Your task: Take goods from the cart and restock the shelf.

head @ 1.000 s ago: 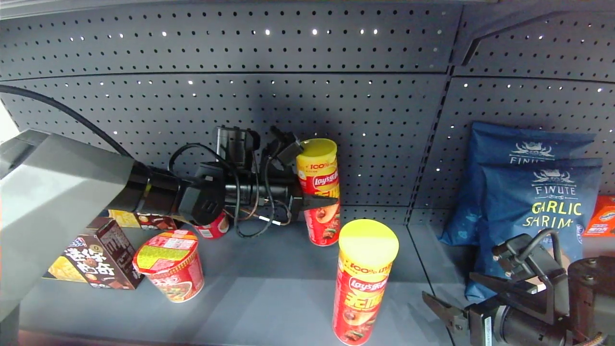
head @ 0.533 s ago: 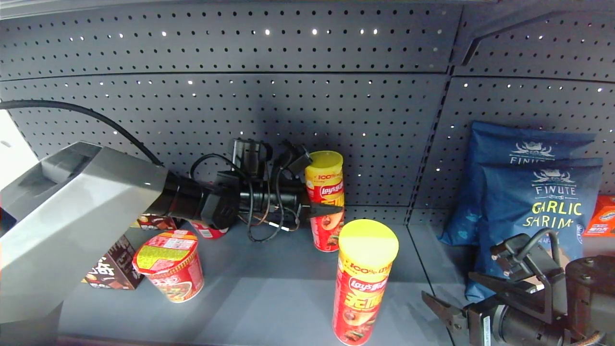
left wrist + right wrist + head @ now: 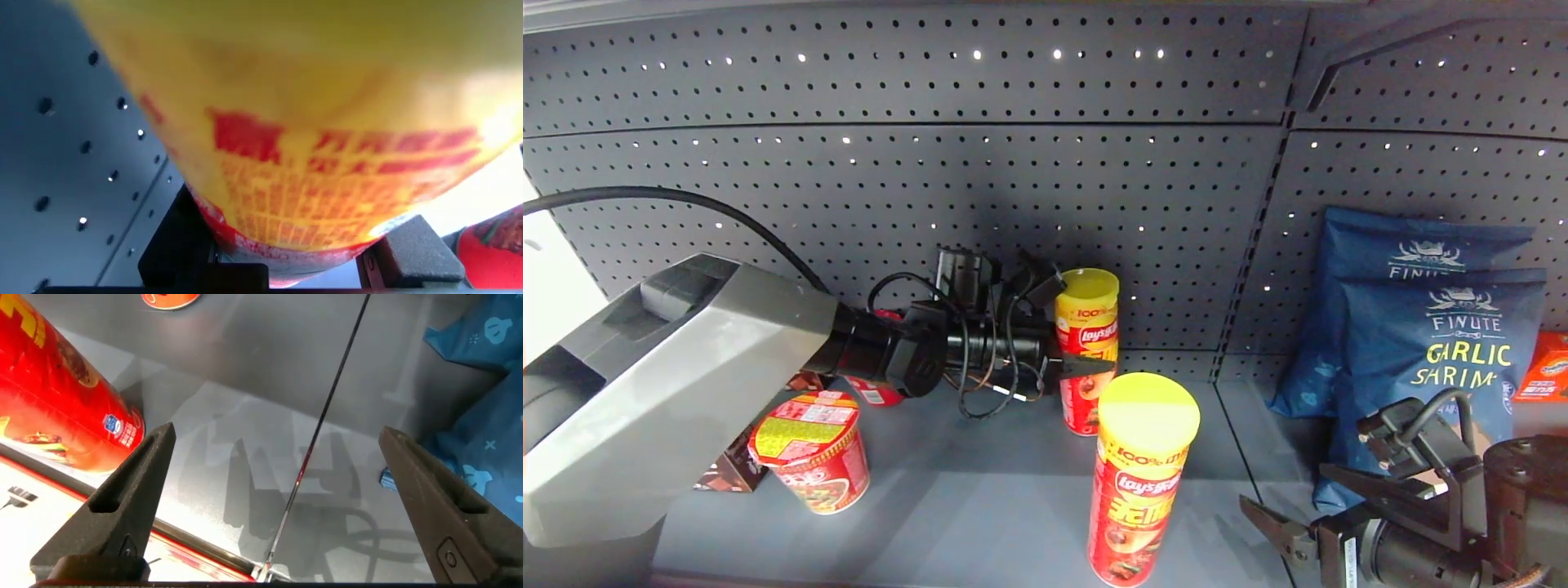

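Now, held can (image 3: 1086, 314): gripped by left end effector (image 3: 1081, 361), has moved right and down toward the far shelf (image 3: 980, 498), behind the near can (image 3: 1141, 490); placement looks close.
Right end effector (image 3: 1286, 490): open, empty, near right.
Materials: smooth cardboard tubes, yellow plastic lids (image 3: 1149, 412); perforated metal backing (image 3: 1013, 188).
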Tool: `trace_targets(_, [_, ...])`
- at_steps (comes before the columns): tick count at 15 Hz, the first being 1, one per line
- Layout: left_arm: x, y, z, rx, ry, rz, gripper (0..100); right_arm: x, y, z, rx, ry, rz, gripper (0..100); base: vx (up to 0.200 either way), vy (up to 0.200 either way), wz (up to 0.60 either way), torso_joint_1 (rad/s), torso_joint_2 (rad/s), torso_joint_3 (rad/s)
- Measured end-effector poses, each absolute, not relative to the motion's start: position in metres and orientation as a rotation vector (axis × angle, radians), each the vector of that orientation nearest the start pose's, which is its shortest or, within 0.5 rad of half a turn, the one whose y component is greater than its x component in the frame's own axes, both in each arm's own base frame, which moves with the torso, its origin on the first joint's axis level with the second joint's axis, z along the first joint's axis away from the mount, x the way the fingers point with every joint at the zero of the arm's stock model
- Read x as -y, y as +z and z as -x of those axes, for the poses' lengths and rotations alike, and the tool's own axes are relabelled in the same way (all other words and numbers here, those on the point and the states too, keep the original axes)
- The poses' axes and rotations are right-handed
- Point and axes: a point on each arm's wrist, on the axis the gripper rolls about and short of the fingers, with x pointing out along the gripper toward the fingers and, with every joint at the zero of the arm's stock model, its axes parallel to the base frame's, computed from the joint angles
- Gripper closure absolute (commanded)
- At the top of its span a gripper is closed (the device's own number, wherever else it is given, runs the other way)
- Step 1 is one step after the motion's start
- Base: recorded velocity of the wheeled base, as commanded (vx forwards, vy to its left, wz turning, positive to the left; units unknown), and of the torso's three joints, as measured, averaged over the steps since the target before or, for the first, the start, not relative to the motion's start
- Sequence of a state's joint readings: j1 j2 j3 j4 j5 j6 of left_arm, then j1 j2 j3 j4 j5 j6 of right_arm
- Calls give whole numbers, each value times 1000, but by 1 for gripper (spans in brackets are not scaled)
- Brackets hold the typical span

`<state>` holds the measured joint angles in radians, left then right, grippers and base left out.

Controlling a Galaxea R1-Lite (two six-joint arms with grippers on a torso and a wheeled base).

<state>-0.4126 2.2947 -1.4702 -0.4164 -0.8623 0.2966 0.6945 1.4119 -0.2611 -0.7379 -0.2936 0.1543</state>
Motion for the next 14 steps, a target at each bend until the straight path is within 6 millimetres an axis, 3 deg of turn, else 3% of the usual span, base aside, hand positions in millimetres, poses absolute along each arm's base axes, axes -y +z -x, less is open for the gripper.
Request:
trace_targets(8, [196,123,-408,-222,-1292,-161,100,-118,127,-151,-399,388,44,0,0,0,0,0,0,0])
trace_targets(14, [198,120,-408,-229,-1285,-163,100,-118,126,-151,-402,389,46,0,0,0,0,0,0,0])
